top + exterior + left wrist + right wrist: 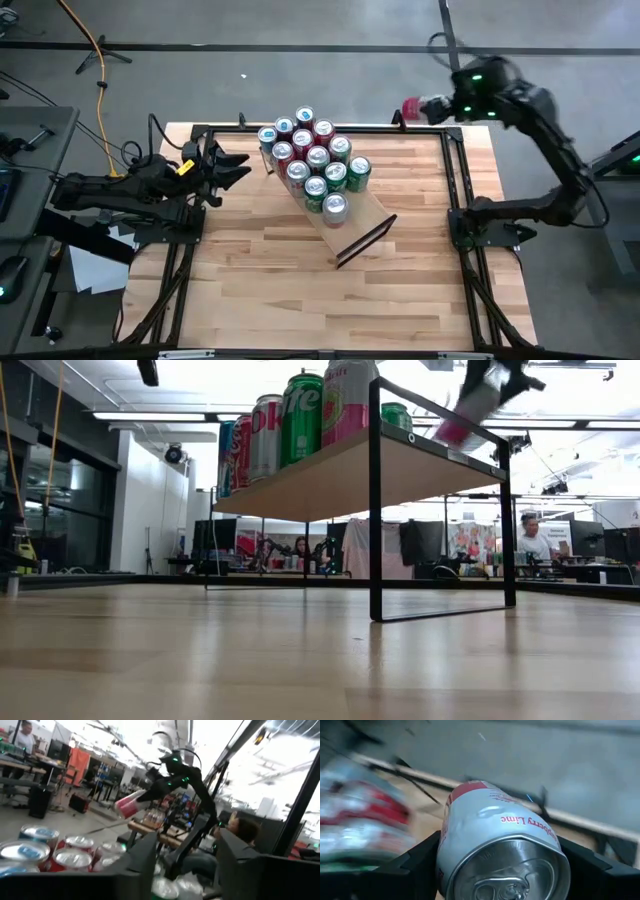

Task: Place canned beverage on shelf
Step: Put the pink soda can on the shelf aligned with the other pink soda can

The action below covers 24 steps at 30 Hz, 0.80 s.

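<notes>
Now a can rides in the right gripper [424,108], above the table's [250,270] far edge.
Its fingers [417,862] clamp the pink-and-white can [495,845] lying sideways, long axis pointing toward the shelf [350,225]; the left gripper [238,168] waits part-open, empty, near the left edge.

You are looking at a striped wooden table [300,290] carrying the shelf [362,222], which is standing diagonally near its middle. The shelf's pale plank is bearing a tight cluster of upright cans [313,160], leaving its nearer end bare.
</notes>
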Each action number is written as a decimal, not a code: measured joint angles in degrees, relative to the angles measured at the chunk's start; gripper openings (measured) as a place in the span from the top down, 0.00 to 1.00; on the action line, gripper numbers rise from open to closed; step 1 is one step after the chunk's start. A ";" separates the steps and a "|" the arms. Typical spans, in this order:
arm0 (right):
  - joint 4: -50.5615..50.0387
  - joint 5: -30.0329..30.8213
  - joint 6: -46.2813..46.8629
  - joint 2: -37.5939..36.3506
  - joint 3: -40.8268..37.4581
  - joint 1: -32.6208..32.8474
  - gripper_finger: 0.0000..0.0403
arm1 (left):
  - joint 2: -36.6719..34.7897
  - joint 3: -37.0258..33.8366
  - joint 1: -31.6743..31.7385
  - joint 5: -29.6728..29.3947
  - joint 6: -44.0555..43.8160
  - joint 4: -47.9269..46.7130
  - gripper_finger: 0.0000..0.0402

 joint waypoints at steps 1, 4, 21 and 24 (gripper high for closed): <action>0.32 -0.44 0.21 -0.61 2.09 0.95 0.29 | 0.40 0.01 0.00 0.00 0.00 1.39 0.69; 1.27 -1.61 1.37 -1.07 7.68 5.38 0.29 | 2.50 0.12 0.00 0.62 -0.43 6.71 0.56; 45.01 -7.39 -16.62 12.86 12.82 46.52 0.29 | 18.36 17.36 0.05 18.38 -28.98 7.65 0.34; 44.34 -6.67 -22.82 17.48 15.27 50.83 0.29 | 18.34 18.15 0.06 18.60 -33.68 6.20 0.34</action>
